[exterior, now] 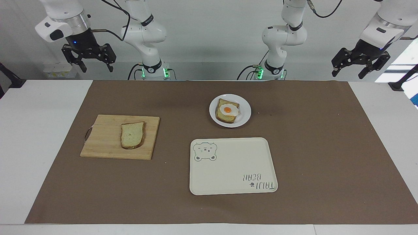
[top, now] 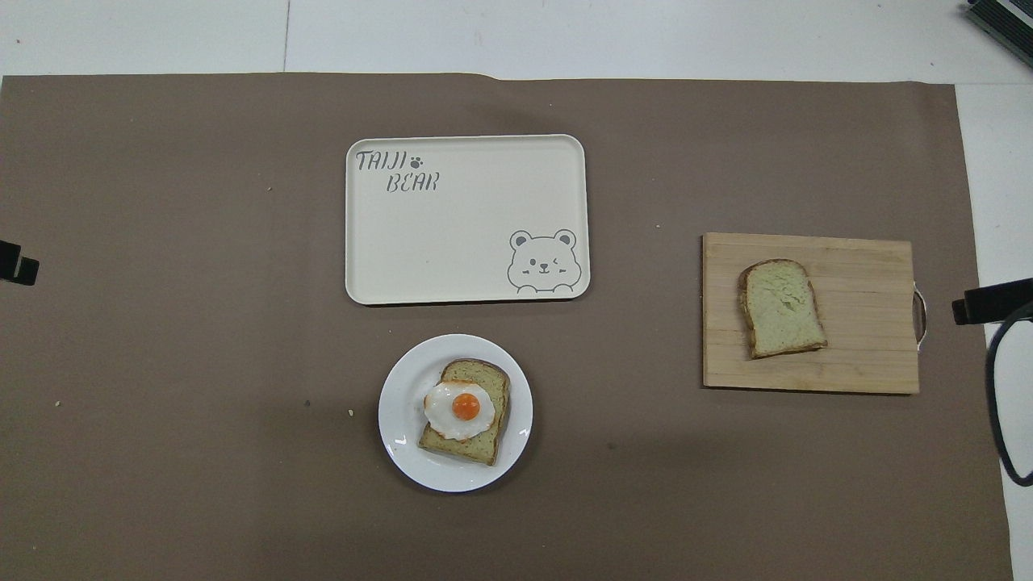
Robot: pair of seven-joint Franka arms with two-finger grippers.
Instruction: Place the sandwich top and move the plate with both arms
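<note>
- The sandwich top [exterior: 132,135] [top: 781,308] is seen lying flat on a wooden cutting board [exterior: 107,147] [top: 855,363], toward the right arm's end of the counter [exterior: 39,130].
- Its long axis is set roughly along the line running away from the robots, tilted a little; the rounded end is turned away from the robots and the square end toward them.
- The slice is placed on the half of the board nearer the middle of the counter, and a metal handle is fitted at the board's outer end.
- The plate [exterior: 245,112] [top: 399,420] is found near the middle of the counter, nearer to the robots than the board, well apart from it.
- A bread slice bearing a fried egg [exterior: 227,110] [top: 462,408] is carried on the plate, its rounded end likewise turned away from the robots.
- A cream tray [exterior: 233,169] [top: 468,242] with a bear drawing is laid just beside the plate, farther from the robots.
- All of this is set on a brown mat [exterior: 326,147] [top: 161,363] spread over the counter.
- The right end effector [exterior: 88,67] is held high over the counter's edge at its own end, pointed downward, with its fingers spread wide and nothing between them.
- The left end effector [exterior: 361,70] is held high at its end, pointed straight down, its fingers likewise spread wide and empty.
- Both arms are seen folded back, waiting.
</note>
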